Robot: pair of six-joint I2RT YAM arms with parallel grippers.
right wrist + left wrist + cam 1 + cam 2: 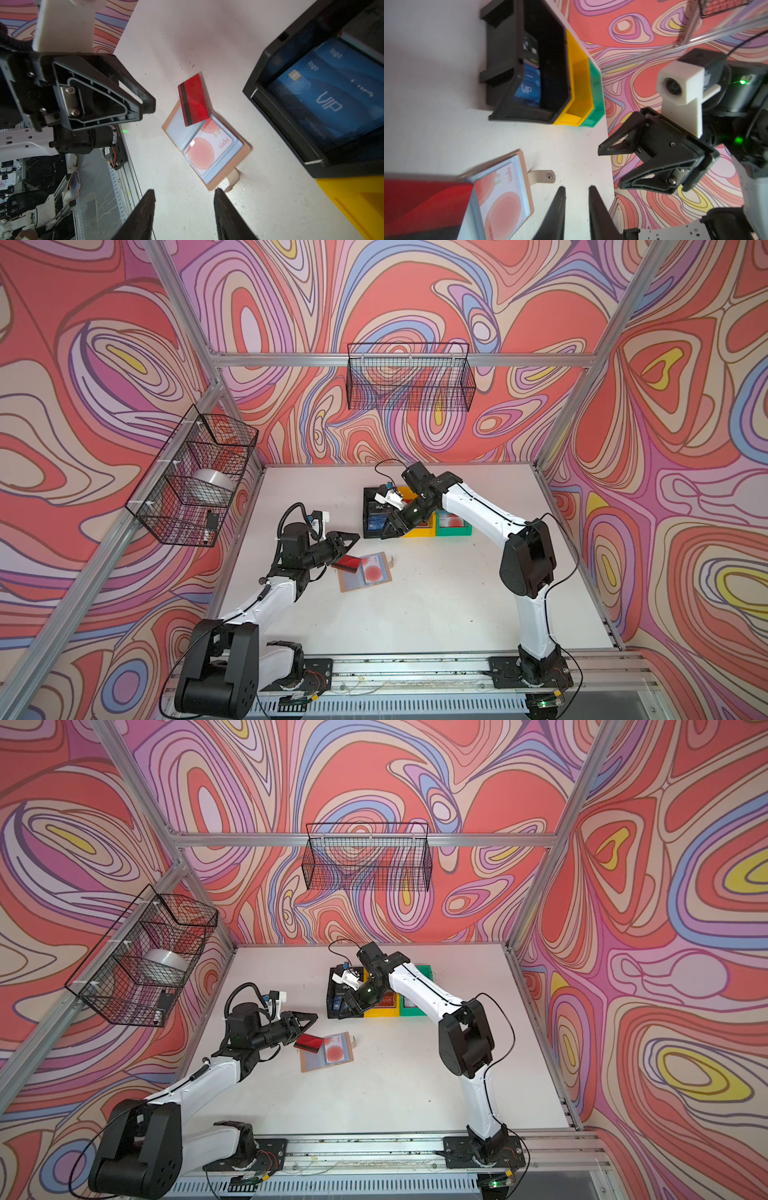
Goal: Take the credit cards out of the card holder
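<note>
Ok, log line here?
left gripper open, empty | right gripper open, empty | red card loose on open tan card holder | pale red-circle card sleeved | blue VIP card in black bin

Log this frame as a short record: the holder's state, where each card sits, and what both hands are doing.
card holder: open flat on the table
red card: out of its sleeve, stripe side up, lying partly on the holder and partly past its edge
pale card: inside a clear sleeve of the holder
blue card: in the black bin
left hand: open, empty, close to the red card
right hand: open, empty, near the black bin
left to do: pale card not yet pulled out
</note>
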